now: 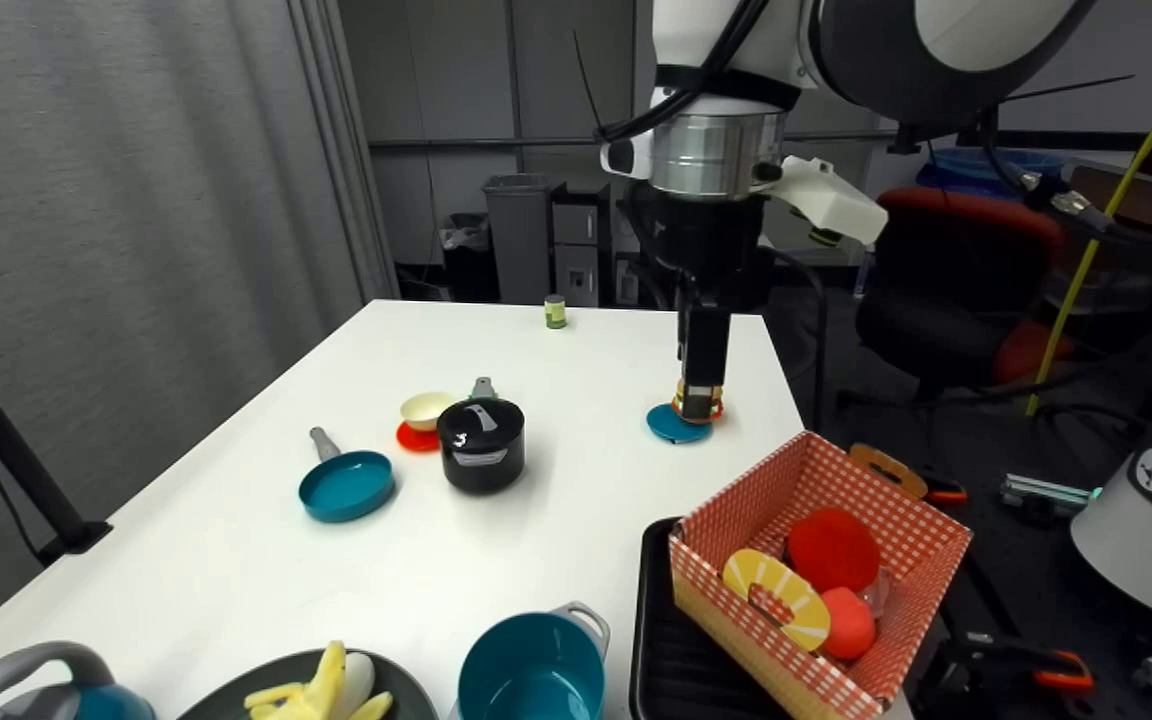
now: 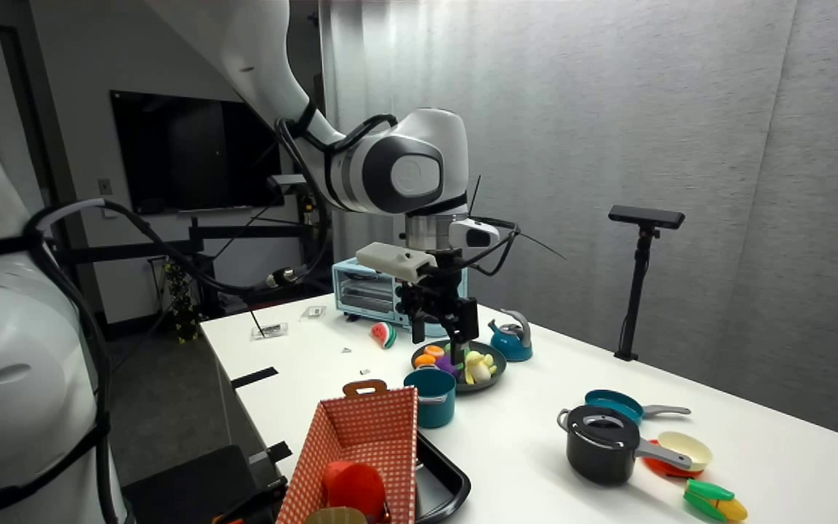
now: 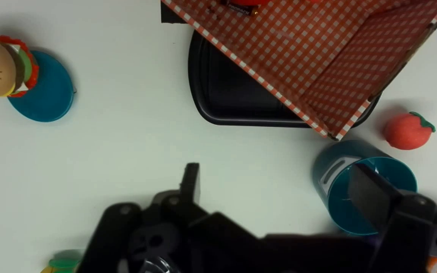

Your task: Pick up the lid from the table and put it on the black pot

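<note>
Arm (image 2: pixel 361 156) reaching out over the table (image 1: pixel 586 520), forearm (image 2: pixel 259 44) sloping down to an upright wrist (image 2: pixel 430 231) in an exterior view; gripper (image 3: pixel 279 180) pointing straight down, raised clear of the table. Jaws spread wide, bare white surface showing between the fingers (image 3: pixel 190 182) in the wrist view, where one finger overlaps the teal pot (image 3: pixel 340 152). Lid (image 2: pixel 603 428) seated on the black pot (image 2: pixel 597 460), well apart from the gripper in both exterior views. Checked basket (image 1: pixel 731 630) partly covering the black tray (image 1: pixel 671 640), toy food (image 1: pixel 833 548) inside

Grey curtain (image 1: pixel 136 200) beside white table (image 1: pixel 586 375); 1 black screen (image 2: pixel 186 153) on wall (image 2: pixel 77 65).
</note>
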You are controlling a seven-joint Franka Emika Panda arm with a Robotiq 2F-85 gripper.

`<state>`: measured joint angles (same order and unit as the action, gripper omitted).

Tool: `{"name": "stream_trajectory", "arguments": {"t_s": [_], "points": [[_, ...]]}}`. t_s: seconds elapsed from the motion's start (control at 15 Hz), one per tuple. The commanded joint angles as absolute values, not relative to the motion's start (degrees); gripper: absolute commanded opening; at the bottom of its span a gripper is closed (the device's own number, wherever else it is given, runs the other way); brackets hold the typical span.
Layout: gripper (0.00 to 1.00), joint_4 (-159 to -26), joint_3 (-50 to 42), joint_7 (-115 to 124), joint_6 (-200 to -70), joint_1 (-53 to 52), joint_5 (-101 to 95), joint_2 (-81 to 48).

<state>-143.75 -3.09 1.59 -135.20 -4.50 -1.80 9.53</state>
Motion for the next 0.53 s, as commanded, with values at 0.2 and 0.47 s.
{"name": "stream_trajectory", "arguments": {"t_s": [0.2,0.47], "points": [[1.00,-149.7,-1.2,0.3,-137.2,-3.4,-0.4,14.1],[1.00,-152.4,-0.9,1.0,-138.3,-3.1,-1.4,15.8]]}}
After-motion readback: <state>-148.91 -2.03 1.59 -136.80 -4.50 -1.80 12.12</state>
